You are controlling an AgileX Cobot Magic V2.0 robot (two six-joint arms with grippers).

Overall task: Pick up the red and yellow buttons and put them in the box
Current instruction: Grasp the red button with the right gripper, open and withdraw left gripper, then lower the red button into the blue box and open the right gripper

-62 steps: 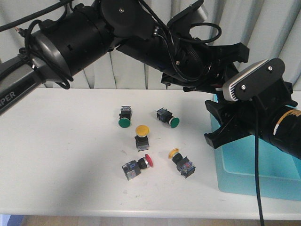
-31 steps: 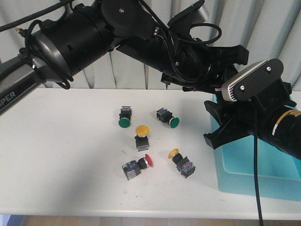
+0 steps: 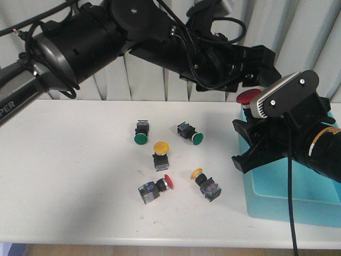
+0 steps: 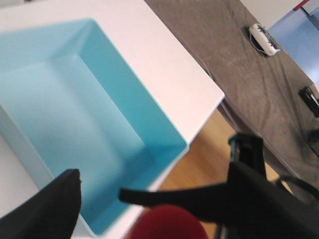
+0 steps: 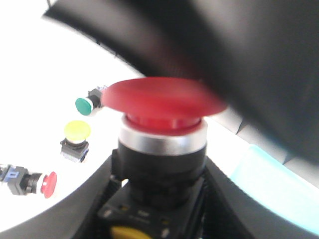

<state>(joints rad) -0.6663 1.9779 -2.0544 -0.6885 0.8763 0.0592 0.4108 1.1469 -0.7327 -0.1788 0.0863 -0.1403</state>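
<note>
So the left hand (image 3: pixel 254 80) is stretched way over to the right side, letting go of a red mushroom-cap push button with a black body (image 3: pixel 247 97). The right hand is holding that one up in the air, over the far left corner of the big shallow turquoise plastic box (image 3: pixel 287 188). In the left wrist view the red cap peeks in between the black fingers (image 4: pixel 259 199), with the inside of the box spread out underneath.

The right hand (image 3: pixel 241 143) hovers at the box's left wall, jaws closed on the red button's black body.

The other buttons sit on the white tabletop (image 3: pixel 69 176), left of the box:
- An upright yellow-capped button (image 3: pixel 161 153) is in the middle of the bunch.
- A small red-capped button on its side (image 3: pixel 154 189) is just in front of it.
- A tipped-over yellow-capped button (image 3: pixel 206 184) is the one nearest the box.
- Further back there's a left green-capped button (image 3: pixel 140 133) and a right green-capped button (image 3: pixel 191 134).
</note>
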